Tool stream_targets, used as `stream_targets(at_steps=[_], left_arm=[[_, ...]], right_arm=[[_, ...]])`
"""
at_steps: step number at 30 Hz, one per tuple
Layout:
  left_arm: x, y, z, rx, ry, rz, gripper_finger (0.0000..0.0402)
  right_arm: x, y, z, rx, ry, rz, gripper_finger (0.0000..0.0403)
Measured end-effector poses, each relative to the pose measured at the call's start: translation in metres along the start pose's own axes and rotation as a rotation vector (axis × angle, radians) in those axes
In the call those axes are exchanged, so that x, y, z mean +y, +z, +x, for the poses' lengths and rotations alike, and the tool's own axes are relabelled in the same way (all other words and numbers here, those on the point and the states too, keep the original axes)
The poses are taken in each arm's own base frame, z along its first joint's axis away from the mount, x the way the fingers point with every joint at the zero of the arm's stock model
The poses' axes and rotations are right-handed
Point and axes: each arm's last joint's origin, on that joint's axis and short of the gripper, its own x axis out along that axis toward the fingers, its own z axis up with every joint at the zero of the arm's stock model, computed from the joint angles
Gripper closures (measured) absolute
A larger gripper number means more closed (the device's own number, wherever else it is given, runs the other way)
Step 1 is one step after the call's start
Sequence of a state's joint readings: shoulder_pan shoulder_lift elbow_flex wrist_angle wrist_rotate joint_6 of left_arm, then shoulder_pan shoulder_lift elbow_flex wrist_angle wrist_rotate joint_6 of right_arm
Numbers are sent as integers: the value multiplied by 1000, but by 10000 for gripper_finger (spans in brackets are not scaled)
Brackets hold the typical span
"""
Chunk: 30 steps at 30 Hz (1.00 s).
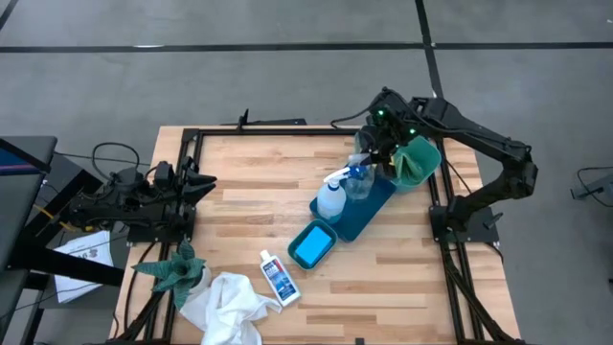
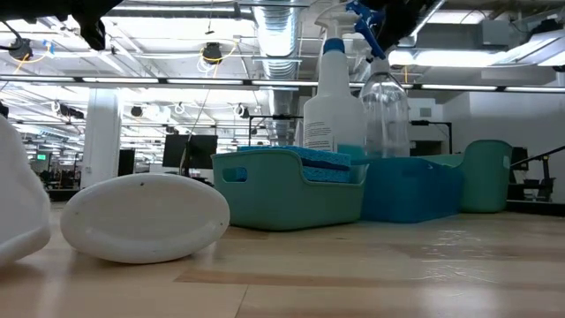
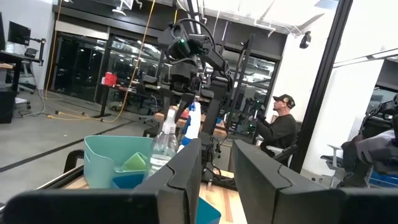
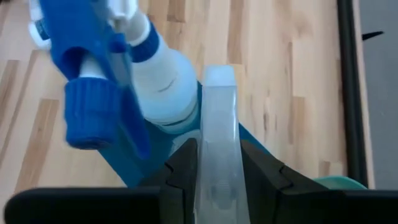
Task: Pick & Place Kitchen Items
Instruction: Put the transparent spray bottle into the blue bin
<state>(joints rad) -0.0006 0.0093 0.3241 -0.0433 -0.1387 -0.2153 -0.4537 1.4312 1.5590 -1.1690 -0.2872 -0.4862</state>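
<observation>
My right gripper (image 1: 367, 165) reaches from the right over the blue tray (image 1: 375, 213) and is shut on the clear bottle (image 2: 386, 119). The white spray bottle with a white trigger (image 1: 332, 199) stands upright in the same tray, close beside it. Blue sponges (image 1: 308, 247) lie in a small teal basket (image 1: 329, 233). A small white bottle with a blue label (image 1: 279, 278) lies on its side near the front, next to a crumpled white cloth (image 1: 228, 305). My left gripper (image 1: 209, 182) waits at the table's left, fingers slightly open on nothing. My right gripper pinches the clear bottle's top part (image 4: 217, 106) between its two fingers (image 4: 183, 165), and the clear plastic fills the gap. The fingers slant down from above and from the far right. The bottle is upright; the tray's wall hides its base.
A teal bin (image 1: 419, 161) stands upright at the tray's right end, with a yellow-green piece (image 3: 134, 162) inside. A green spiky plant (image 1: 172, 268) sits at the near left. A blue spray head (image 4: 93, 93) is right beside my right fingers. A person (image 3: 283, 124) sits beyond the table.
</observation>
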Motion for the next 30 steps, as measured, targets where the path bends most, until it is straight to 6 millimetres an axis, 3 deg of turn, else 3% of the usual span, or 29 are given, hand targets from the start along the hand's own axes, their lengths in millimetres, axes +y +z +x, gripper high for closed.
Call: stream_targets(at_steps=[7,22,30], left_arm=[[0,0,0,0,0,0,314],[0,0,0,1,-4,0,314],[0,0,0,1,-4,0,314]], right_arm=[[8,2,15,-4,13,-31,316],[9,6,17,-41,13,-47,316],[5,10,30,-22,19,-42,317]])
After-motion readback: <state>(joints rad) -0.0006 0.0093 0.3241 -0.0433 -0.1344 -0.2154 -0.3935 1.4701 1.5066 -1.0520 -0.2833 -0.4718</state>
